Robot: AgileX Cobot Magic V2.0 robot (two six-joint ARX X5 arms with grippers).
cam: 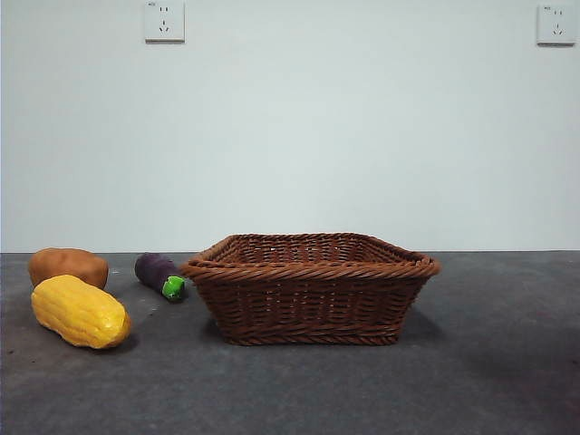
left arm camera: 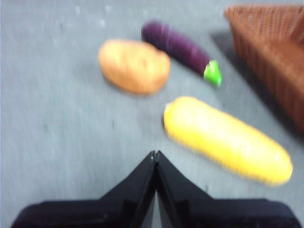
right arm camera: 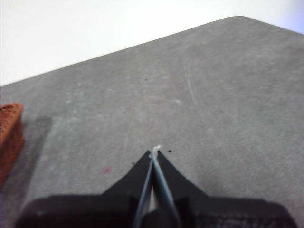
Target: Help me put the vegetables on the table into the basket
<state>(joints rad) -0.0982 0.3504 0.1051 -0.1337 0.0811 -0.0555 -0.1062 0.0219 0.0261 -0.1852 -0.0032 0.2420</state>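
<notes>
Table [left arm camera: 57, 95]: corn [left arm camera: 228, 140] beside left jaws.

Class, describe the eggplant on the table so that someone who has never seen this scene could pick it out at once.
Start at the wicker basket in the middle of the grey table. In the front view, three vegetables lie to its left; the eggplant is the one closest to the basket. Unlike the yellow corn and orange-brown potato, it is small, dark purple, with a green cap.

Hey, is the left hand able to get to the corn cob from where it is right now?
Probably yes. The left hand is above the table, shut, with the corn cob close ahead and nothing between them. It would need to open first.
</notes>
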